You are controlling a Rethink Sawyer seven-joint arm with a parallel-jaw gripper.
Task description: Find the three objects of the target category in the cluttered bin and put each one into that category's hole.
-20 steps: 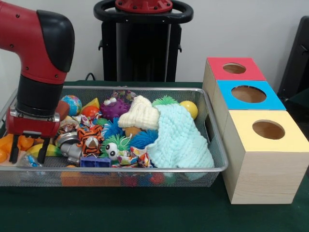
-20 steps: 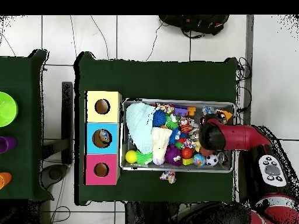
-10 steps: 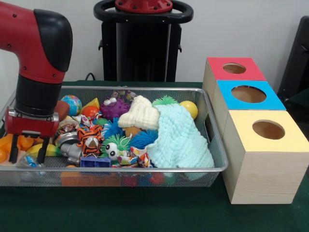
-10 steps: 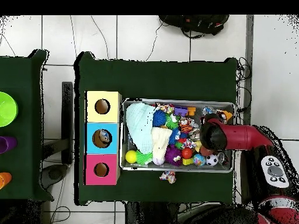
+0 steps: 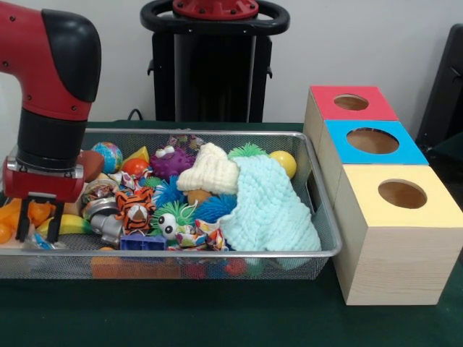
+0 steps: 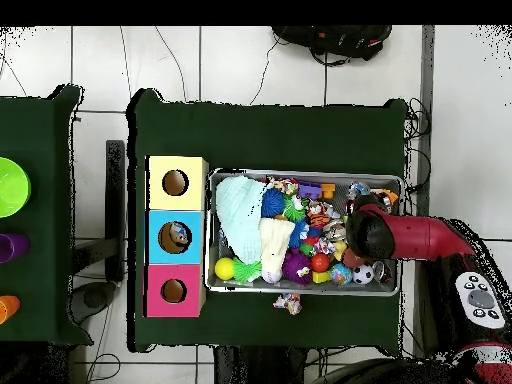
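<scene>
My gripper hangs partly open at the left end of the wire mesh bin, its tips just above a yellow banana-shaped toy and orange pieces. A blue item in clear plastic sits between its fingers. To its right lie a tiger toy, a blue block and a green fuzzy ball with eyes. From overhead, the red arm covers the gripper at the bin's right end. Three hole boxes stand beside the bin: red, blue and yellow.
A cream knit cloth and a mint knit cloth cover the bin's right half. A purple spiky ball, a yellow ball and a globe ball lie at the back. One small patterned item lies outside the bin.
The gripper has stayed at about the same place and height. It has partly closed around a blue item in clear plastic. The toys have not moved.
</scene>
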